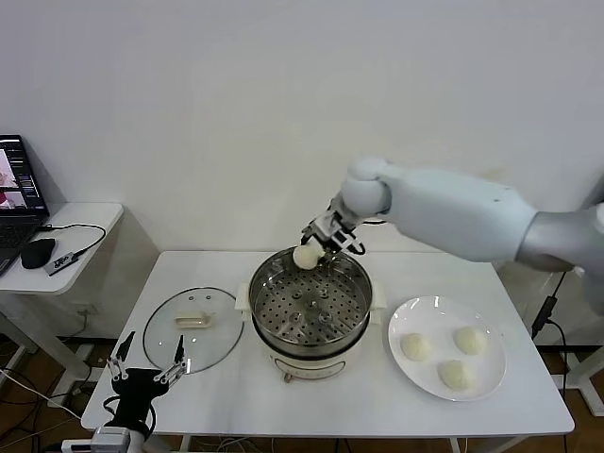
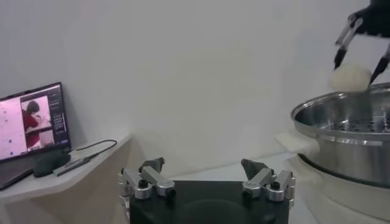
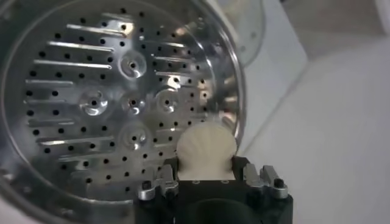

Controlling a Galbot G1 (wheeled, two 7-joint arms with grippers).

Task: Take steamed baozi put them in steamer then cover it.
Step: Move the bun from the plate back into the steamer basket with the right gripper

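**Soft Bun Held Over Steamer Rim; Three Awaiting Transfer**

At the near left corner of the tabletop (image 1: 226, 396), the left end effector (image 1: 148, 363) was parked with its fingers spread, grasping nothing. Just beyond it the cover (image 1: 193, 327) lay flat toward the left edge, handle up. It is glass, so judged fragile and fairly heavy; the centre bar handle is the proper place to take hold.

Toward the right edge, three steamed baozi (image 1: 454, 375) rested on a white plate (image 1: 404, 318). These appeared smooth, light and yielding. A firm pinch would likely dent them, so a gentle hold across the widest part is advised.

At mid-tabletop stood the steamer (image 1: 310, 310), its perforated tray bare.

Farthest back, the right end effector (image 1: 324, 247) was clenched on the fourth baozi (image 1: 307, 255), fingers on opposite flanks, holding it above the steamer's far rim. The bun bulged slightly between the fingers in the right wrist view, consistent with soft dough.
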